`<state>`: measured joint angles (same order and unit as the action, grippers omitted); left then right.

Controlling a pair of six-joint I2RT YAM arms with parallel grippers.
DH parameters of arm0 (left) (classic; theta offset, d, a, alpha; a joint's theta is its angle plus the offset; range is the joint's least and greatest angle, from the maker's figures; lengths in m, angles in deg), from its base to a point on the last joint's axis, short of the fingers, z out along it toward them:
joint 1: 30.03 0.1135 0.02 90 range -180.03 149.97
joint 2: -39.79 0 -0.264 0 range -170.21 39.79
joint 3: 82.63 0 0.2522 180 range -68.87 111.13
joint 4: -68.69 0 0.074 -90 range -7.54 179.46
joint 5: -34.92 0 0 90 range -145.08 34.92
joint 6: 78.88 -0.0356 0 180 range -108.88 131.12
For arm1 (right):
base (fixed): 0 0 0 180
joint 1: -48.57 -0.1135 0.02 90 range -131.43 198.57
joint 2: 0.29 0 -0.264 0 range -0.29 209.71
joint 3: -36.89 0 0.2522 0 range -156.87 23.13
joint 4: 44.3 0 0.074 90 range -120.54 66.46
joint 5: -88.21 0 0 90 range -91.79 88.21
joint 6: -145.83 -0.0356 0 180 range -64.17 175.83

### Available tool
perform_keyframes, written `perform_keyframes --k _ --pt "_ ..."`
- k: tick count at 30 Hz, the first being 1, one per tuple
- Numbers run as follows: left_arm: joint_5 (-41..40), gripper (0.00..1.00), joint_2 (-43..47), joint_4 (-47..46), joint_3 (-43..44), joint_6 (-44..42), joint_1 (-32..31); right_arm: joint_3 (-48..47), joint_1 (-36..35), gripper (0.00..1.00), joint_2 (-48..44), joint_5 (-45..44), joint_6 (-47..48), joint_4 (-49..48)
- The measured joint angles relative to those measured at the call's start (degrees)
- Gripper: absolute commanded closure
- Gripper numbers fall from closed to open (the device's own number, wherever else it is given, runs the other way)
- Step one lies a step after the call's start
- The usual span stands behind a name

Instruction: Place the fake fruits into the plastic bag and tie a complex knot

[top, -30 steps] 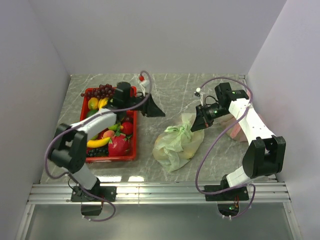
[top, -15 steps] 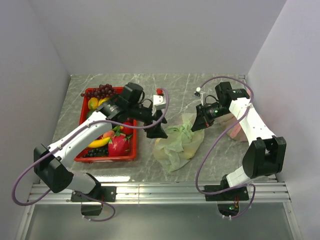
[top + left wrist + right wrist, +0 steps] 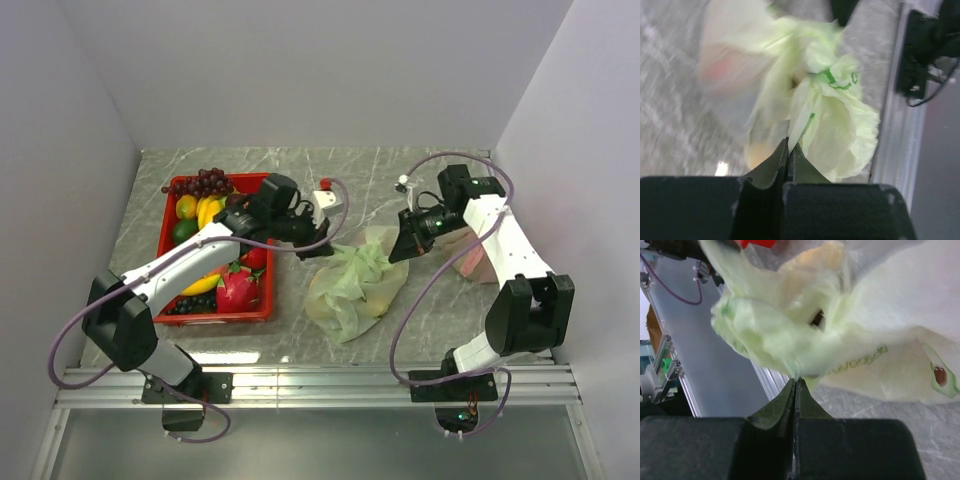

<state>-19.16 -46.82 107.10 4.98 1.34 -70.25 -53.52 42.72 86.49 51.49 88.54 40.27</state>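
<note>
Grey marble bench [image 3: 420, 180] carries the plastic bag [image 3: 350, 290] at centre, between both arms, its top bunched. Left fingers [image 3: 772, 160] are pressed together, nipping a fold of bag film; right fingers [image 3: 780, 405] do likewise on the opposite side. Fake fruits [image 3: 237, 290] sit in the red crate [image 3: 225, 318], left of the bag.

The top camera is looking steeply down from above and behind the arm bases [image 3: 180, 385], standing far enough off to be taking in the whole worktop [image 3: 400, 170]. Each wrist camera is peering along its own fingers, with the left claw [image 3: 788, 150] and right claw [image 3: 796, 385] filling the lower frame. Both are hanging very close to the plastic bag [image 3: 352, 285], which all three views are sharing.
</note>
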Motion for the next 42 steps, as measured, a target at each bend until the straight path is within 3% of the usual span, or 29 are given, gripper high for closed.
perform_keyframes --k 12,21,22,23,25,26,29,34,35,42 --pt "-8.13 1.00 6.60 -7.48 -12.57 11.96 11.39 -2.51 11.15 1.00 0.52 -0.28 8.81 4.13" --pt "-6.88 1.00 7.26 -7.93 -15.54 12.37 13.94 -2.51 13.70 1.00 2.71 -0.90 9.77 4.52" --pt "-6.73 0.96 7.19 -8.02 -15.47 12.33 13.81 -2.51 13.35 0.98 2.71 -1.22 9.44 4.46" --pt "-6.62 0.85 6.91 -7.96 -15.19 12.13 13.57 -2.49 12.81 0.76 2.75 -1.57 8.83 4.39" --pt "-6.54 0.71 5.97 -7.72 -14.34 11.56 13.03 -2.49 11.47 0.53 2.80 -2.49 7.19 4.13" --pt "-6.38 0.59 5.40 -7.67 -13.86 11.32 12.79 -2.51 10.91 0.48 2.80 -2.89 6.40 3.80" --pt "-5.42 0.45 4.57 -7.39 -12.98 10.84 12.50 -2.49 9.29 0.40 2.64 -4.26 4.31 2.14" --pt "-3.87 0.34 4.46 -6.19 -10.67 10.75 12.41 -2.19 5.11 0.30 1.14 -7.96 1.38 -0.74" --pt "-3.65 0.26 4.48 -6.19 -10.23 10.80 12.39 -1.99 3.85 0.30 0.79 -8.59 0.83 -1.11" --pt "-2.80 0.18 4.48 -4.98 -9.86 8.48 12.37 -0.59 -1.75 0.29 0.52 -11.28 -0.28 -1.36"
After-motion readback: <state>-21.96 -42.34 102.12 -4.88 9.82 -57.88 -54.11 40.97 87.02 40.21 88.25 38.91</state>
